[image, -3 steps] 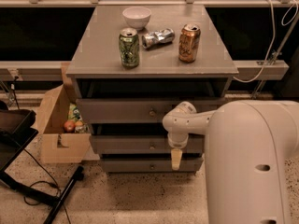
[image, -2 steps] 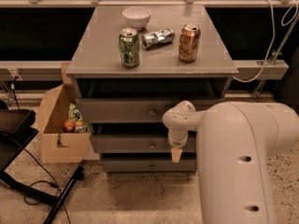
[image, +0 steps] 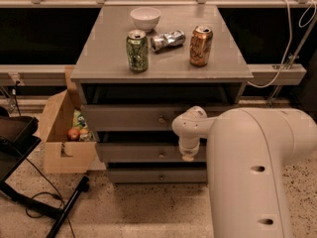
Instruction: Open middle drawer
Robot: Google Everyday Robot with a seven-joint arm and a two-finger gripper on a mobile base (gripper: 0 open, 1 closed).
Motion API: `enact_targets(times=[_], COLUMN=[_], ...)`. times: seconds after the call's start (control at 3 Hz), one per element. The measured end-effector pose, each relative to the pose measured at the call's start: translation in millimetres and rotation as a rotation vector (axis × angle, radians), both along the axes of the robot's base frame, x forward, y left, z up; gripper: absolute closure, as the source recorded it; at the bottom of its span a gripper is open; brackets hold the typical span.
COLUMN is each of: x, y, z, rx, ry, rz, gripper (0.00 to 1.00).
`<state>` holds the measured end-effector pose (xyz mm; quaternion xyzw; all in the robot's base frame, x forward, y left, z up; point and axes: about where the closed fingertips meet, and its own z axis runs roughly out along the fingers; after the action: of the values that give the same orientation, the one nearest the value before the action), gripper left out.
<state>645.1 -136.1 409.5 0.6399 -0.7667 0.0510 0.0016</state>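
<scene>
Grey wood makes up the little cabinet, and it has three drawers, one over the other. The middle drawer (image: 133, 152) sits between the top drawer (image: 124, 118) and the bottom drawer (image: 143, 175). It has a small round knob (image: 161, 155) in the middle of its front. It looks shut, or very nearly shut.

The robot's big white arm (image: 247, 172) bends in from the right. Its end effector (image: 187, 156) points down, right in front of the middle drawer and just beside the knob, on the knob's right side. It does not seem to have hold of the knob. I cannot tell if the end effector is spread or pressed together.

So I think this is the reaching step, and the pull has not begun. Next, the end effector needs to slide a little to the left until the knob sits inside it. Then it must take hold of the knob and pull straight back, toward the robot.

Up on the tabletop (image: 99, 63) are a white bowl (image: 145, 18), a green can (image: 137, 50), a brown can (image: 200, 45) and a squashed can (image: 167, 39). None of them are in the way.
</scene>
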Motion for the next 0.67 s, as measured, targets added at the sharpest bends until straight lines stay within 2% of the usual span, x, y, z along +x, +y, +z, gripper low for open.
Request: enact_targets(times=[0.33,0.67], x=[0.0,0.0], y=[0.0,0.0], z=[1.3,2.0], rx=[0.000,0.000], ry=[0.000,0.000], rz=[0.000,0.000], gripper=[1.00,1.00])
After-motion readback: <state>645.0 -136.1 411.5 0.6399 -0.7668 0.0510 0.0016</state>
